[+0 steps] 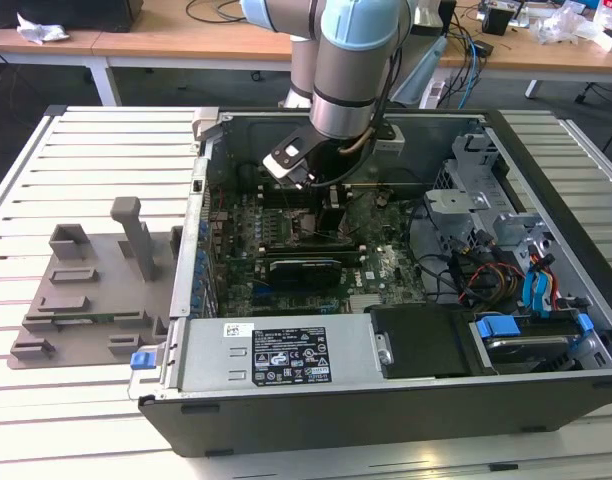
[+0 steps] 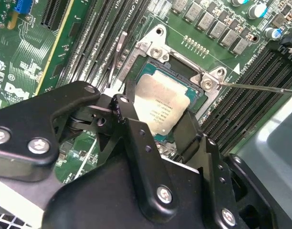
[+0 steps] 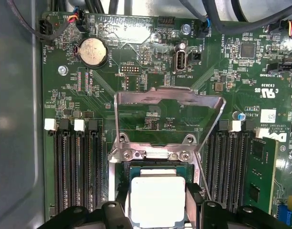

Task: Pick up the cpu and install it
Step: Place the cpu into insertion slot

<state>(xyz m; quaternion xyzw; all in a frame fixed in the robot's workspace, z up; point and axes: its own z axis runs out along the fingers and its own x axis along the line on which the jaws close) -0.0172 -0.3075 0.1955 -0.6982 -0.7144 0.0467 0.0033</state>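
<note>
The arm reaches down into the open case [image 1: 406, 405], which lies on a slatted table [image 1: 96, 140]. The gripper [image 1: 331, 205] hangs low over the motherboard [image 1: 386, 270], towards the far wall in the exterior view.

In both wrist views the cpu [image 2: 162, 100] [image 3: 158, 198] sits between the black fingers [image 2: 131, 121] [image 3: 196, 200], silver top up. It is right at the socket [image 2: 179, 71] [image 3: 151, 168]; whether it is fully seated cannot be told. The fingers lie against two opposite edges of the cpu and appear clamped on it.

The load plate [image 3: 167, 98] stands swung open beyond the socket, and the thin lever [image 2: 260, 88] juts out to one side. Memory slots [image 3: 74, 167] flank the socket.
</note>
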